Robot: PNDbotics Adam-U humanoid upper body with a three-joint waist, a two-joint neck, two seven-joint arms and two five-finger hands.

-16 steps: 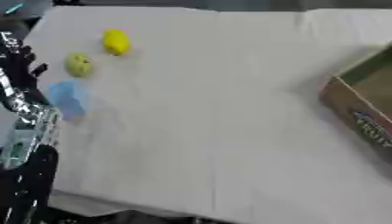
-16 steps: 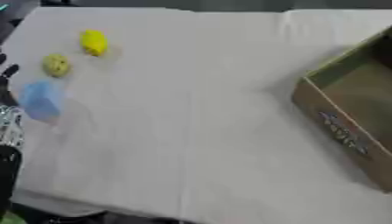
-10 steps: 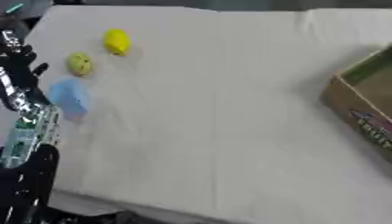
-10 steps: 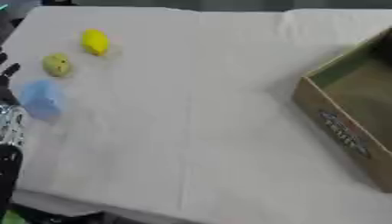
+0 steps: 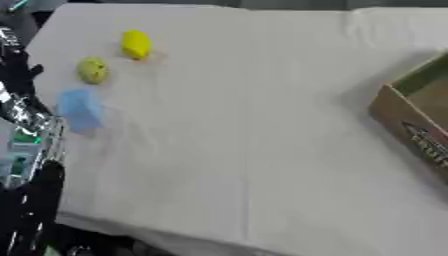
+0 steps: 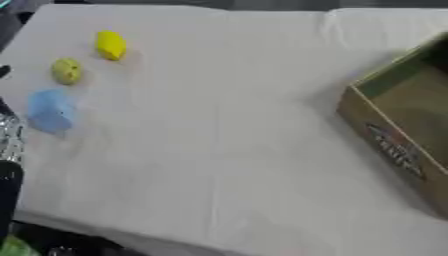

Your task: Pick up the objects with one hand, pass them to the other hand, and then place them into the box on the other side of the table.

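Nearest the camera, the robot's left arm (image 5: 31, 165) comes up along the left edge of the white-covered table (image 5: 245, 150), black and silver, with what looks like the left hand (image 5: 16, 75) further up that same edge. It's too smeared to say whether the fingers are spread or curled, so no call on that. It doesn't seem to be holding anything.

Just to the right of the hand sits a light blue object (image 5: 80, 110), soft-looking and roughly blocky, lying on the cloth close beside the arm. A bit further out from it is a small yellow-green round object (image 5: 92, 70), also just right of the hand. Beyond that, further still and slightly more to the right, is a bright yellow object (image 5: 136, 44), kind of lemon-shaped.

Way across the table, well apart from the hand on the far right side, is the open cardboard box (image 6: 402, 125), with printing along its near wall.

The right hand doesn't show anywhere.
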